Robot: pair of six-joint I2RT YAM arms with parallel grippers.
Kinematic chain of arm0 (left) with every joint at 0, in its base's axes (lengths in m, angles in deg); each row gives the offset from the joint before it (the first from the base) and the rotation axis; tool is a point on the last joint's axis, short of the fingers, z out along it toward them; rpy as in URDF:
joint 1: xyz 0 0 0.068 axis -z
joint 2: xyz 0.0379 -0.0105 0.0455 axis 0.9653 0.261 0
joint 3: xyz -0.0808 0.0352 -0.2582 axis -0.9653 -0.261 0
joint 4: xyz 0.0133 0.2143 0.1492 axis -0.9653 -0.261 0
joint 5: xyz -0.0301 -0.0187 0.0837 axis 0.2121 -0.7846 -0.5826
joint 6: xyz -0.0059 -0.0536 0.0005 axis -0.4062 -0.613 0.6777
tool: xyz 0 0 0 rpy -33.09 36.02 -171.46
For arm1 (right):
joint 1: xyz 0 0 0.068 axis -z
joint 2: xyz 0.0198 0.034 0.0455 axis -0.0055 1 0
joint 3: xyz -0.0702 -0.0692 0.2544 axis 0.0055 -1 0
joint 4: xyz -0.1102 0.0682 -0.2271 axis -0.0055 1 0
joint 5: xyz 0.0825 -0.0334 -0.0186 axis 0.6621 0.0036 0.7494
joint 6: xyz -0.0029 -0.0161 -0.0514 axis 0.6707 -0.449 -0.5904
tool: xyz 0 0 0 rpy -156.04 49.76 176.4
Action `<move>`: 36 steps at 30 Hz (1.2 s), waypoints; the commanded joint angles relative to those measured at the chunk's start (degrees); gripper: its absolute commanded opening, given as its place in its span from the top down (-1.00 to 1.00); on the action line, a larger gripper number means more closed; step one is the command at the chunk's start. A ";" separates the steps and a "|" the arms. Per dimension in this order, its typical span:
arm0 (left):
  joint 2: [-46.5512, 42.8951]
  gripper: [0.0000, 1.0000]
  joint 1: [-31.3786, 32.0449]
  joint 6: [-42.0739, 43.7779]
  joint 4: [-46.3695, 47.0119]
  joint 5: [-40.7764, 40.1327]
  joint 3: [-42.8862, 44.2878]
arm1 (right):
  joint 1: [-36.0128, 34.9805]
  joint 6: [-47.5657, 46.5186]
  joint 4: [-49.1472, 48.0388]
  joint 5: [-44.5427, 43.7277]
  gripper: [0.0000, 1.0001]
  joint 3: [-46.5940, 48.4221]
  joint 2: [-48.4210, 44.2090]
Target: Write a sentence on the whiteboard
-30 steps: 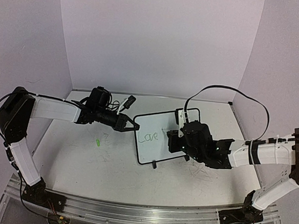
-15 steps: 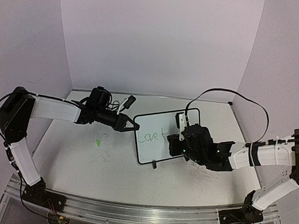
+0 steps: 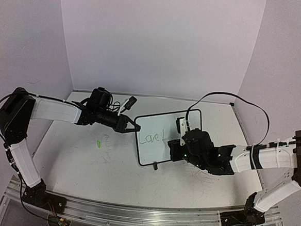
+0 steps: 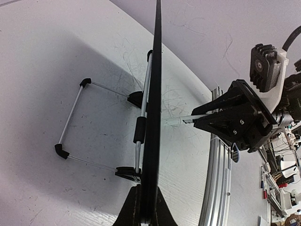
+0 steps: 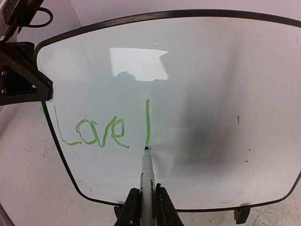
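Right tool [image 5: 145, 200] pinching a green marker [image 5: 147, 169], tip touching the whiteboard [image 5: 221, 84] under a green stroke beside "Love", left tool [image 4: 144, 209] clamped on its edge, whiteboard standing mid-table [image 3: 80, 160], scribbled white surface, plain pale walls [image 3: 160, 41].

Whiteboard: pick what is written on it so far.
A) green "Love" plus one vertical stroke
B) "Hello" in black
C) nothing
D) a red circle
A: the right wrist view shows green "Love" on the whiteboard, with a vertical stroke above the marker tip.
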 commanded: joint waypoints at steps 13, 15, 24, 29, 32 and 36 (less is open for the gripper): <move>-1.92 1.00 0.24 0.13 -1.93 1.09 1.82 | -0.21 -1.69 -1.33 -4.41 1.00 2.46 -0.70; -1.91 1.00 0.22 0.13 -1.88 1.11 1.78 | -0.21 -1.85 -1.51 -4.52 1.00 2.49 -0.55; -1.65 1.00 0.23 0.13 -1.91 1.20 1.89 | -0.18 -2.42 -2.38 -4.88 1.00 3.35 0.40; -1.56 1.00 0.22 0.13 -2.02 1.21 1.85 | -0.16 -3.09 -2.57 -5.18 1.00 4.14 0.76; -1.52 1.00 0.23 0.13 -1.88 1.24 1.87 | -0.09 -3.26 -2.56 -5.49 1.00 4.46 0.95; -1.52 1.00 0.22 0.13 -1.97 1.27 1.96 | -0.11 -3.12 -2.58 -6.12 1.00 4.70 1.00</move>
